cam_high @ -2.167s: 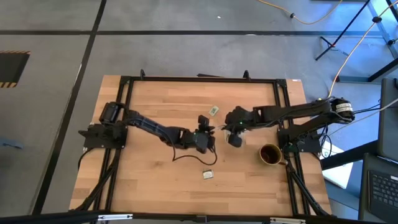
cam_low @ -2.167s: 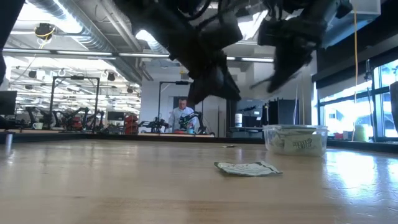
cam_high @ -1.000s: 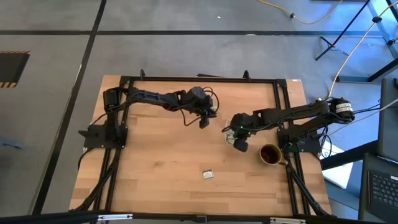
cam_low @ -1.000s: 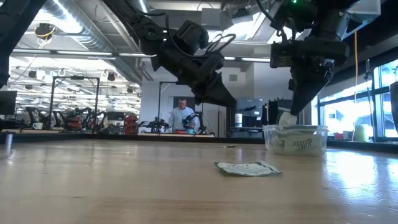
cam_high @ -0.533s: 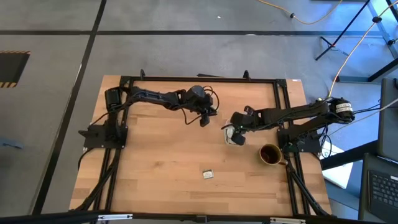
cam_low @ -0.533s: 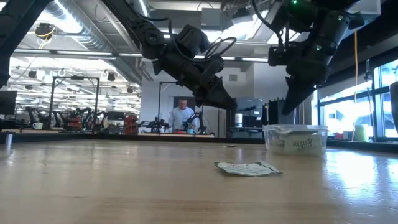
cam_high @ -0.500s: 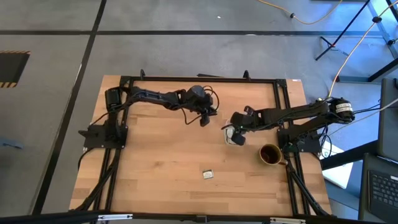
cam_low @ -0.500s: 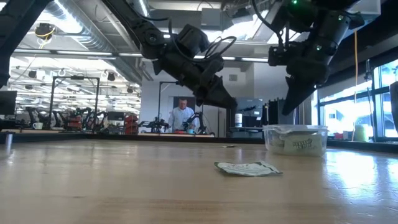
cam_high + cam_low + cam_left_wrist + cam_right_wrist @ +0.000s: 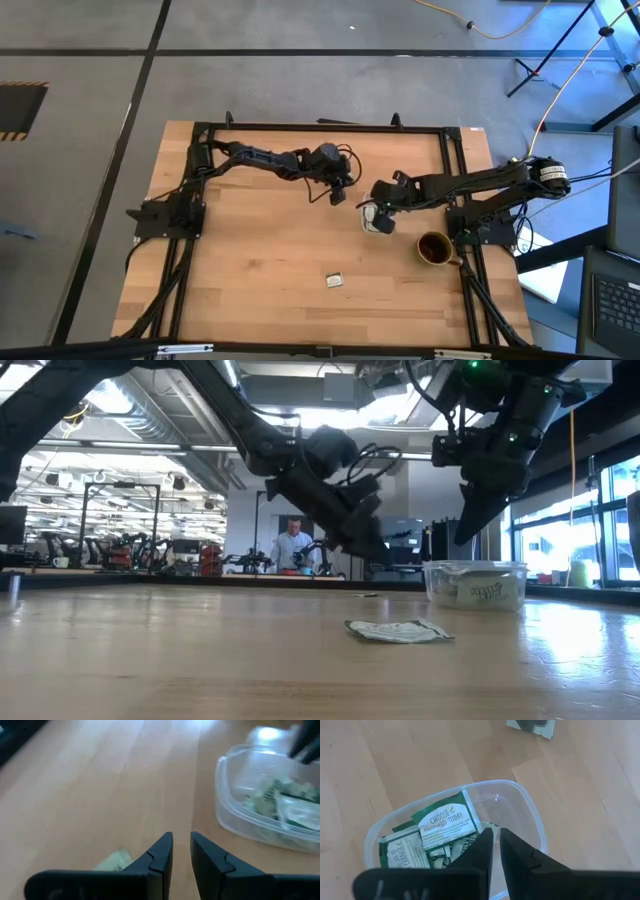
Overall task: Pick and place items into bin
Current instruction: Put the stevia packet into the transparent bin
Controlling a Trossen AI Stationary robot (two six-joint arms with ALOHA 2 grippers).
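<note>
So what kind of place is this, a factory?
More likely a robotics lab or workshop: behind the wooden table stand rows of other robot rigs, a person works at one, and bare ducts cross the ceiling.

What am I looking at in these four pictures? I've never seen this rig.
Two dark robot arms work at a wooden table. One picture looks straight down, one looks level across the tabletop, and two come from cameras on the arms' wrists. The job is putting small green-and-white packets into the clear plastic bin, which already holds several packets. The right gripper hovers just above the bin, its fingers close together, holding nothing. The left gripper is low over the table beside the bin, also empty, with a loose packet next to it. Another loose packet lies nearer the table's front. A brown mug stands by the right arm's base.
</note>
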